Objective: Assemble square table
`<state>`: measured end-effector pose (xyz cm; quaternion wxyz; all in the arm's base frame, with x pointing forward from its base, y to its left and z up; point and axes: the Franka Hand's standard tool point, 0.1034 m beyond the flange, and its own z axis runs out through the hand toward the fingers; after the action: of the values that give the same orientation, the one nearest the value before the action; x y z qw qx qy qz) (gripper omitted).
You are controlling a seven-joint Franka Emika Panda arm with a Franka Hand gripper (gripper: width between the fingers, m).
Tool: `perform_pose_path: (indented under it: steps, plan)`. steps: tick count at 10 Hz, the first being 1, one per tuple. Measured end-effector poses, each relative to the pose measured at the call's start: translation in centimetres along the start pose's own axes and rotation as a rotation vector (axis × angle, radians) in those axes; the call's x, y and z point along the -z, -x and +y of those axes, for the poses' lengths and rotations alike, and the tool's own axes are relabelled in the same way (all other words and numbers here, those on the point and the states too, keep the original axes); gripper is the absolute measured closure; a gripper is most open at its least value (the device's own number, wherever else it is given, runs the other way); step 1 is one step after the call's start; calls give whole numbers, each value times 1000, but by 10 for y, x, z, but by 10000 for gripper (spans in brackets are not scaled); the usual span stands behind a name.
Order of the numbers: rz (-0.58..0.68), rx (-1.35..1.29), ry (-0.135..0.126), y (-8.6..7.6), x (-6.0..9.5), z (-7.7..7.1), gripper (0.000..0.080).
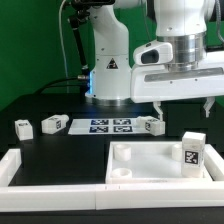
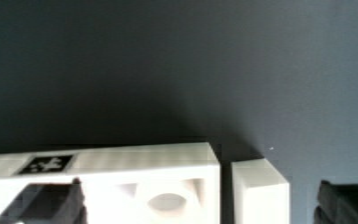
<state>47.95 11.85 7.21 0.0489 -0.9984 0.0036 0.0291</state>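
Border rail [image 1: 50, 187] fronts white socketed square table [image 1: 150, 160]; gripper [image 1: 183, 108] wide open, empty.

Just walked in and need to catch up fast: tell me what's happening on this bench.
The robot arm holds nothing: its fingers stand open above the square tabletop, which lies sockets-up by the white border rail. One leg stands upright at the tabletop's corner on the exterior view's right. Three more legs lie loose on the black table near the marker board.
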Motion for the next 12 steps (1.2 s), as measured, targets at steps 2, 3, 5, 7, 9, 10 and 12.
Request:
perform_pose_path:
  steps: [2, 3, 5, 7, 9, 10, 12]
  plan:
    - [-3, 144, 2, 3, -2, 2, 151]
    - [-35, 233, 13, 17, -9, 2, 151]
    - [-89, 411, 66, 48, -18, -1, 151]
    - [-109, 495, 105, 79, -39, 7, 151]
    - [-125, 483, 100, 75, -35, 5, 151]
    - [-141, 478, 100, 78, -37, 5, 151]
    - [-326, 408, 151, 94, -45, 7, 151]
